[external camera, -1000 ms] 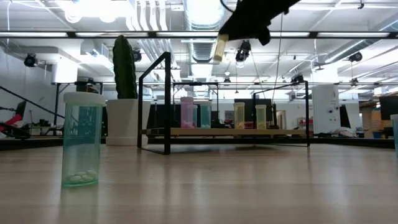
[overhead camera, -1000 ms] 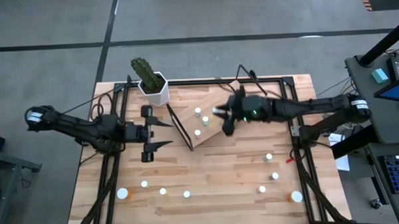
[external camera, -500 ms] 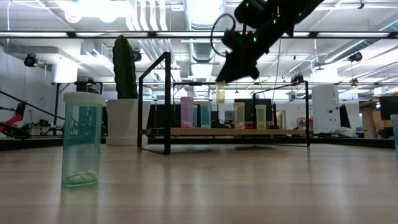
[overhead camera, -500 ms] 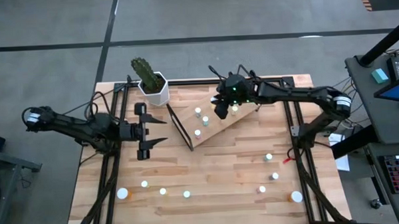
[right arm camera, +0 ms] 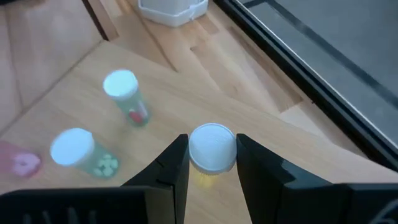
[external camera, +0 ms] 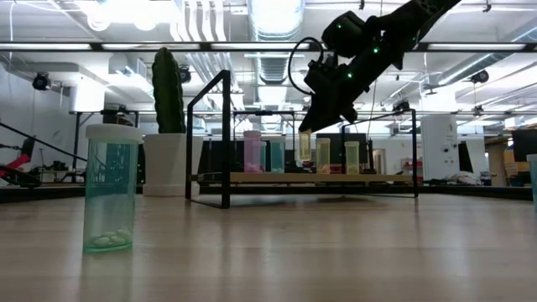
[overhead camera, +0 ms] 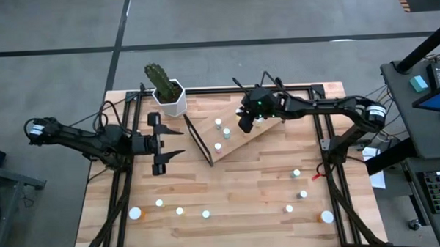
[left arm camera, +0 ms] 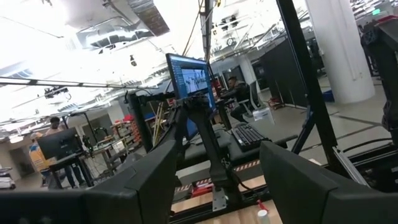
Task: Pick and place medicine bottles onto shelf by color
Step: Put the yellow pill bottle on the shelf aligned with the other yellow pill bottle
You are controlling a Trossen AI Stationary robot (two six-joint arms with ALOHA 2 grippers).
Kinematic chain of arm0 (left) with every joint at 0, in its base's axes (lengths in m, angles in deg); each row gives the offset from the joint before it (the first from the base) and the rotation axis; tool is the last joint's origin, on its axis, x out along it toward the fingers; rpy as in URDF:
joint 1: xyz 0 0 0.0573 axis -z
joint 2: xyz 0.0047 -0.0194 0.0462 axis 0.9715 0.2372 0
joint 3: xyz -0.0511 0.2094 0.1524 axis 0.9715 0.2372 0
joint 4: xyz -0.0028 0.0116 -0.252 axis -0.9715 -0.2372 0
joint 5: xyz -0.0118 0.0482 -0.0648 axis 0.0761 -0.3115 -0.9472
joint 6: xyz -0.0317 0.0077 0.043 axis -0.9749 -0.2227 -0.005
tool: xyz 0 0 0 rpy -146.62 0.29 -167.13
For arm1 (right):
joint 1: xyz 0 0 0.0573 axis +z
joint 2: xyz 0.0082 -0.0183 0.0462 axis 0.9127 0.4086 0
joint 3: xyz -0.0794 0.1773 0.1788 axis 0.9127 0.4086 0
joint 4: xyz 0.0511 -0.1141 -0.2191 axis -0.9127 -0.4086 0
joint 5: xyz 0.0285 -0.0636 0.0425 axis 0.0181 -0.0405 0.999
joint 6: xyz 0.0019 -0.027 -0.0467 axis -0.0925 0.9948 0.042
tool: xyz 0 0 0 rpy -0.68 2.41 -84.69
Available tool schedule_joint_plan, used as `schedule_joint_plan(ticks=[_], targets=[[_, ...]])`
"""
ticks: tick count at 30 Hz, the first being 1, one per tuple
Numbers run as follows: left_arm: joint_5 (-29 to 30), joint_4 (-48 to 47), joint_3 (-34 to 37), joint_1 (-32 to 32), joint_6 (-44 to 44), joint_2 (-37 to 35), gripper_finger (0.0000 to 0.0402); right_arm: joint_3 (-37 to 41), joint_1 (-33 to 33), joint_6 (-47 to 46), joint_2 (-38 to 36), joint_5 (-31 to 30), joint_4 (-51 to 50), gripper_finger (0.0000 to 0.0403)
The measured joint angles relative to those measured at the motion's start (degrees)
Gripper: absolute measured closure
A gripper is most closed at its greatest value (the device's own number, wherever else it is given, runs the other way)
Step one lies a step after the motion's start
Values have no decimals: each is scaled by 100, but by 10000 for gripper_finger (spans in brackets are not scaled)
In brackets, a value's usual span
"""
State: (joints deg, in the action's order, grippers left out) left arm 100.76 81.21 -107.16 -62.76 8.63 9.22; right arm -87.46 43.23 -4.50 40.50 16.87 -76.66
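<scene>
My right gripper is over the far part of the shelf, a light-wood board on a black wire frame. It is shut on a yellow bottle with a white cap, which also shows in the low view. Five bottles stand on the board. Three of them show in the right wrist view. My left gripper is open and empty over the table's left half. My right gripper pinches the yellow bottle's top, at its white cap, between the two fingers. The fingers come from above, slanting down. The bottle hangs upright below them, close over the shelf board; whether its base touches the board I cannot tell.
A white pot with a cactus stands at the far left by the shelf frame. Several loose bottles stand along the near side and on the right. A green bottle stands close in the low view.
My right gripper has gone toward the table's far edge and down toward the shelf board, carrying the yellow bottle upright from high above the shelf to just over it.
</scene>
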Motion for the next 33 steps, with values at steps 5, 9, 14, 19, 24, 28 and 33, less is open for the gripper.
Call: schedule_joint_plan(ticks=[5, 9, 14, 19, 24, 28, 33], targets=[[44, 4, 0, 0, 4, 3, 187, 197, 2, 262, -8, -20, 251, 298], [74, 4, 2, 0, 17, 4, 187, 281, 4, 232, 0, -24, 468, 298], [74, 4, 2, 0, 15, 2, 187, 294, 81, 318, 82, -113, 503, 298], [72, 2, 2, 0, 90, 4, 187, 294, 103, 305, 190, -116, 642, 298], [74, 2, 4, 0, 109, 2, 187, 296, 103, 244, 250, -127, 585, 298], [74, 2, 7, 0, 111, 2, 187, 296, 103, 136, 250, -117, 585, 298], [76, 2, 7, 0, 114, 2, 187, 296, 124, 142, 250, -67, 524, 298]])
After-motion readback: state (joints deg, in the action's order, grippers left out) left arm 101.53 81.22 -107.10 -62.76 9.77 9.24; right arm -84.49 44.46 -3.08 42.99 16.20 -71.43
